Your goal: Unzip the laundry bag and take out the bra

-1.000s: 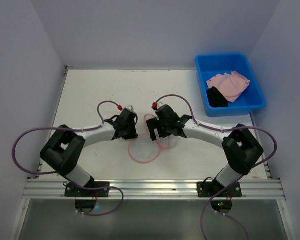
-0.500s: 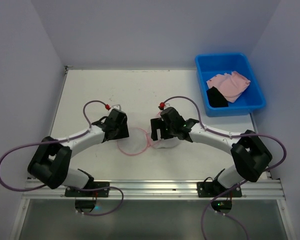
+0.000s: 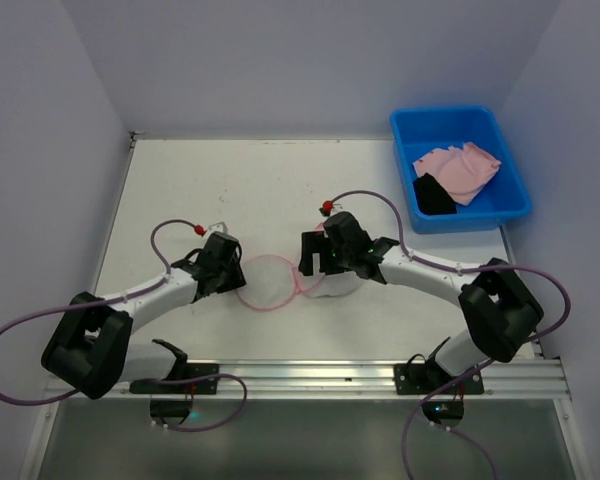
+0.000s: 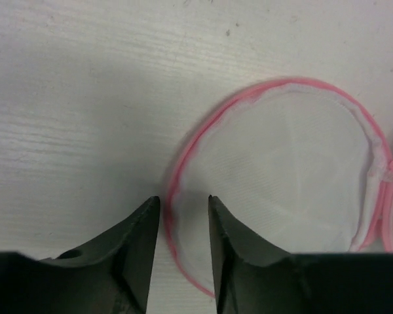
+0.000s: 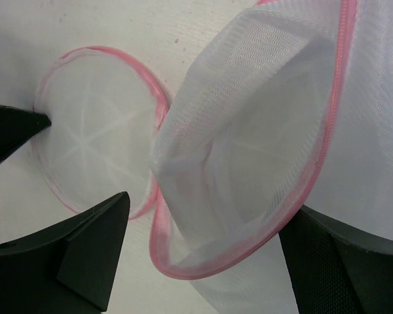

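Matte white table [image 3: 180,180], translucent mesh laundry bag [image 3: 268,283]

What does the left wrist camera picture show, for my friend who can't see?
Two dark fingers of the left tool straddle the pink rim of a flat round flap of the white mesh laundry bag, which lies on a pale table.

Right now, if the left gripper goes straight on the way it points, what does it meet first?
Probably the pink rim of the laundry bag, lying between the fingers, then the table beneath; depth is unclear.
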Available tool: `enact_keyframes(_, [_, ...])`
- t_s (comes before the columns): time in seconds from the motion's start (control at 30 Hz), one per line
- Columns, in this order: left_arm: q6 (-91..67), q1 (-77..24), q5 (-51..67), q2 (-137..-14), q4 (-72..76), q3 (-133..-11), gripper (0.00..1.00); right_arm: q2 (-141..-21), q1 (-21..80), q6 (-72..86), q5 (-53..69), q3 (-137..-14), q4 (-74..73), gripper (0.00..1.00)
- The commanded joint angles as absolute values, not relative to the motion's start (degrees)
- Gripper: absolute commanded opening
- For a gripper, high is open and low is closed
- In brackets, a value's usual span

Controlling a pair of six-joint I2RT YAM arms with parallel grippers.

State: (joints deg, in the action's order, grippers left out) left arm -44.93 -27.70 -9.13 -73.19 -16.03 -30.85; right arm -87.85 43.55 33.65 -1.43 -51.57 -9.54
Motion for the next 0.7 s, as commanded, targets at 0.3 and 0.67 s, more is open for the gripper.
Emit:
enact_keyframes(0.3, [-44.83,-26.02,-13.62,-74.89,-20.47,-35.49,0.0,-75.26,42.1,30.24,-3.16,-51.24,-11.77,0.92])
enact_keyframes(0.67, [-33.14,-25.75,-18.28,-69.96,-31.99,-50.08,0.0,-75.99,32.78,28.65,3.77,-46.31,-7.74,0.79])
